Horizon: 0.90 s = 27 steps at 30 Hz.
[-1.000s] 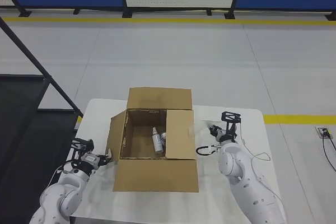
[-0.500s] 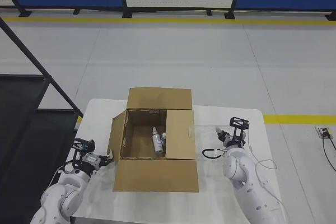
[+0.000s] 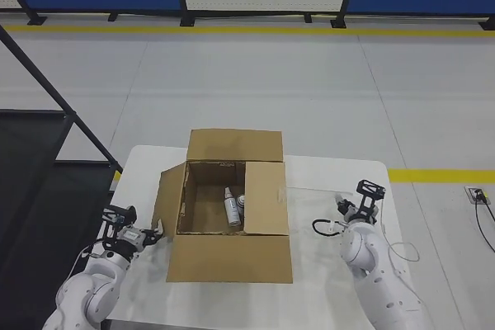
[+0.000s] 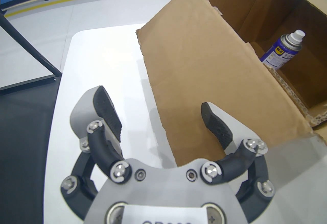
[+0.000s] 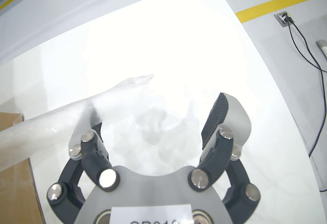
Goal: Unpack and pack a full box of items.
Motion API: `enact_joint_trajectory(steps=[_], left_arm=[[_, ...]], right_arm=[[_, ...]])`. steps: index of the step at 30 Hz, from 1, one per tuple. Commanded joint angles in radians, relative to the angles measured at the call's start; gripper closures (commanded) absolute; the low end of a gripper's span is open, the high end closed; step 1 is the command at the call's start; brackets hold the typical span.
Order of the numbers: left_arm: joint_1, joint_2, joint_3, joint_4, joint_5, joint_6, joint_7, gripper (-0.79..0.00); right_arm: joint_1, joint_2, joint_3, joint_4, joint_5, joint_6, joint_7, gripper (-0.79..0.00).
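Our right gripper has drawn away from the cardboard box toward the table edge, its fingers wide apart with clear plastic film draped over one, while our left gripper sits open and empty beside the box, where a spray can remains to be unpacked.

Quantities recorded were: one open brown cardboard box; one white rectangular table; one sheet of clear plastic film; one blue metal spray can with white cap in the box; one further cylindrical container beside it, type not determinable.
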Motion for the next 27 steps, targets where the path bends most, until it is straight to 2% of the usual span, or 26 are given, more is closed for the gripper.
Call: enact_joint_trajectory(steps=[1,8,15,18,21,27], left_arm=[[0.003,0.000,-0.009,-0.013,-0.008,0.006,0.007,-0.785],[0.021,0.005,-0.062,-0.089,-0.033,0.022,0.017,-0.785],[0.059,0.010,-0.122,-0.215,-0.054,0.026,0.022,-0.785],[0.082,0.010,-0.138,-0.278,-0.066,0.021,0.024,-0.785],[0.100,0.011,-0.138,-0.345,-0.096,-0.005,-0.005,-0.785],[0.057,0.004,-0.050,-0.421,-0.202,-0.050,-0.122,-0.785]], right_arm=[[-0.022,0.005,0.028,-0.023,0.008,-0.003,-0.004,-0.785],[-0.107,0.018,0.122,-0.142,0.049,0.007,-0.008,-0.785],[-0.148,0.019,0.134,-0.230,0.115,-0.110,-0.013,-0.785],[-0.139,0.019,0.129,-0.236,0.147,-0.181,-0.003,-0.785],[-0.134,0.022,0.132,-0.241,0.193,-0.296,0.014,-0.785],[-0.150,0.032,0.186,-0.263,0.316,-0.479,0.006,-0.785]])
